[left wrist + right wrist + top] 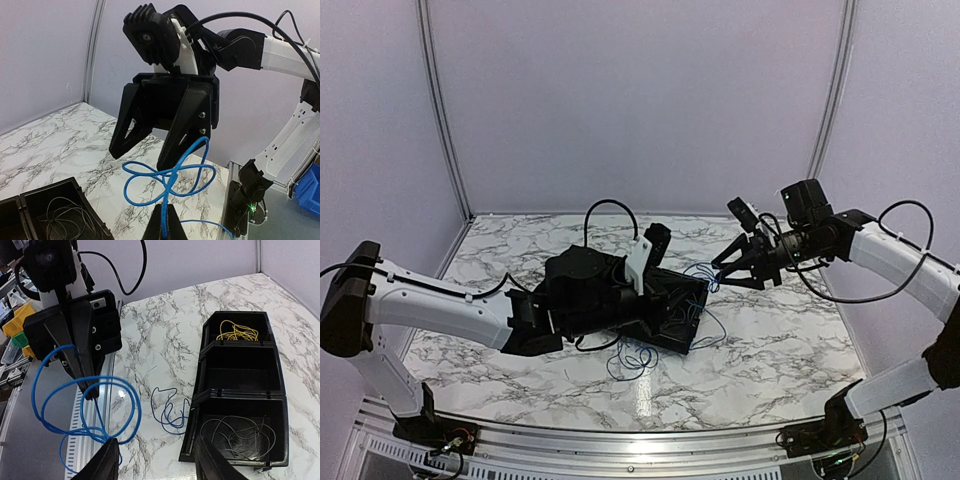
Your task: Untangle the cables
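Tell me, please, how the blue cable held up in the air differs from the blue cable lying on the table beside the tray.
The held blue cable hangs in the air in wide loops, pinched by the left gripper. The loose blue cable lies flat on the marble table in a tighter bunch, with no gripper on it. Both are thin, blue and outside the black tray.

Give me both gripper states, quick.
Left gripper: shut on the blue cable.
Right gripper: open, fingers spread.
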`<action>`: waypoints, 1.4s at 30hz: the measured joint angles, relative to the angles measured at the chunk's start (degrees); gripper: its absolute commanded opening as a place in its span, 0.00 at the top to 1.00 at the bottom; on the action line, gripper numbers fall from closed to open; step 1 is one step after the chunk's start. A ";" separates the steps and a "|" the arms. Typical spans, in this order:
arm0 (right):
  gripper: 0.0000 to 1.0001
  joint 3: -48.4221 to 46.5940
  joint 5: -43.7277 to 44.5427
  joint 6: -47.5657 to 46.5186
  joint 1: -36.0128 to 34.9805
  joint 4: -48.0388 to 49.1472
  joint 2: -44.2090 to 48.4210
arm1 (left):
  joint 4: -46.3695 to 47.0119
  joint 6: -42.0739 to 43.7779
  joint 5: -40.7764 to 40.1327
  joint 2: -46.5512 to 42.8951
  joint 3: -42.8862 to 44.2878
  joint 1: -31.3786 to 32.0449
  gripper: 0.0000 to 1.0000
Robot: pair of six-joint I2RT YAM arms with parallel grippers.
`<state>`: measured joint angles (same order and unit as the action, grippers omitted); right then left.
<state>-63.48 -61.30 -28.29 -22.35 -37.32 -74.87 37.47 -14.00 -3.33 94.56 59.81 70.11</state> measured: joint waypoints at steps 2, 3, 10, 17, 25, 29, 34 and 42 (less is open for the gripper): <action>0.47 -1.57 -0.59 0.07 -0.02 -0.39 -0.63 | 0.00 0.09 0.52 0.00 0.00 0.00 1.00; 0.47 -2.25 -0.83 0.04 -0.02 -0.59 -0.81 | 0.00 0.11 0.76 0.00 0.00 0.00 1.00; 0.34 -5.95 -3.26 -0.37 0.13 -3.41 -1.31 | 0.00 0.35 1.64 0.00 0.00 0.00 1.00; 0.30 -6.80 -3.34 -4.31 -3.41 -8.11 -3.96 | 0.00 0.72 1.95 0.00 0.00 0.00 1.00; 0.30 -6.99 -1.99 -5.33 -7.13 -10.05 -7.74 | 0.00 0.83 2.25 0.00 0.00 0.00 1.00; 0.47 -7.19 -1.70 -6.51 -7.45 -11.10 -9.66 | 0.00 1.18 2.27 0.00 0.00 0.00 1.00; 0.59 -7.19 -1.79 -5.92 -7.50 -11.06 -9.90 | 0.00 1.36 2.38 0.00 0.00 0.00 1.00; 0.63 -7.17 6.99 2.43 -6.36 -4.35 -10.40 | 0.00 1.16 3.65 0.00 0.00 0.02 1.00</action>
<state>-70.65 -54.30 -25.87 -28.71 -41.67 -85.27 37.47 -12.84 0.32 94.56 59.81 70.13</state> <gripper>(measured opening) 0.373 0.016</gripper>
